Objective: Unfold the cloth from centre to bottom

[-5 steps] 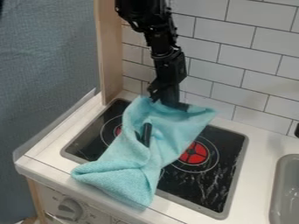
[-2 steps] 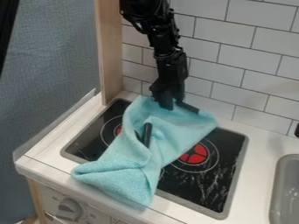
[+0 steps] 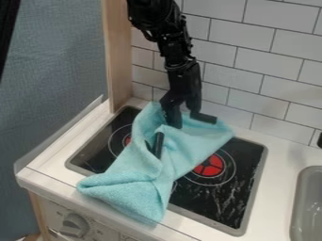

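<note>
The gripper (image 3: 189,119) stands open over the cloth's upper part, near the back of the stove. One finger points down against or just above the cloth, and the other is spread toward the cloth's upper right edge. The light-blue cloth (image 3: 184,148) lies bunched and slanting across the stove, wide at the top right and narrower in the middle. Its lower end is folded over itself and hangs slightly across the front edge. I cannot tell whether the fingertips touch the cloth.
Beneath the cloth is the black stovetop (image 3: 217,202) with red burners. A short black rod-like piece (image 3: 158,144) shows at the cloth's middle. A grey sink (image 3: 304,202) is at the right, a wooden post (image 3: 119,56) at the left, and a tiled wall (image 3: 252,70) behind.
The gripper's fingers have spread apart, with the left one now lower over the cloth. The cloth's upper edge has shifted slightly, while its lower part looks the same.
</note>
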Motion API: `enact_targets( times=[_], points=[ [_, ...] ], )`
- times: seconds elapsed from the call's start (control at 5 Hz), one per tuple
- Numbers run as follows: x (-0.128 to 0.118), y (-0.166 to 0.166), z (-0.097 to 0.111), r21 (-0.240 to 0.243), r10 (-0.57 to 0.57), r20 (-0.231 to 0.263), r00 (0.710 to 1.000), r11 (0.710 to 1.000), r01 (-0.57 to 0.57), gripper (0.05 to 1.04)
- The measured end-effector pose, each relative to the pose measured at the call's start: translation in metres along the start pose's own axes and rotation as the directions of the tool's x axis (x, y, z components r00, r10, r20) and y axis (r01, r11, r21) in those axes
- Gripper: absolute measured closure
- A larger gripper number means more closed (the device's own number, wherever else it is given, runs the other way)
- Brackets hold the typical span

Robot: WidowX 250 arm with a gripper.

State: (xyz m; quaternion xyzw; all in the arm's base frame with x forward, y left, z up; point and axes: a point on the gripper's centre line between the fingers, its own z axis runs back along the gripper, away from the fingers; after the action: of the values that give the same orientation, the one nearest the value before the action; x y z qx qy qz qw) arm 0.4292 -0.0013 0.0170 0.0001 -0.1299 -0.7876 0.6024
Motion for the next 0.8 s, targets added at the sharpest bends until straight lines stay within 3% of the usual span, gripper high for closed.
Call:
enact_targets(
  times=[0.4, 0.6, 0.8],
  points=[
    [0.012, 0.0, 0.051, 0.129, -0.023, -0.017, 1.0, 0.991, 0.025, 0.085],
    [0.014, -0.01, 0.077, 0.145, -0.053, -0.082, 0.995, 0.987, 0.065, 0.085],
    [0.011, -0.035, 0.074, -0.063, -0.187, -0.14, 0.972, 0.982, 0.18, 0.084]
  ],
)
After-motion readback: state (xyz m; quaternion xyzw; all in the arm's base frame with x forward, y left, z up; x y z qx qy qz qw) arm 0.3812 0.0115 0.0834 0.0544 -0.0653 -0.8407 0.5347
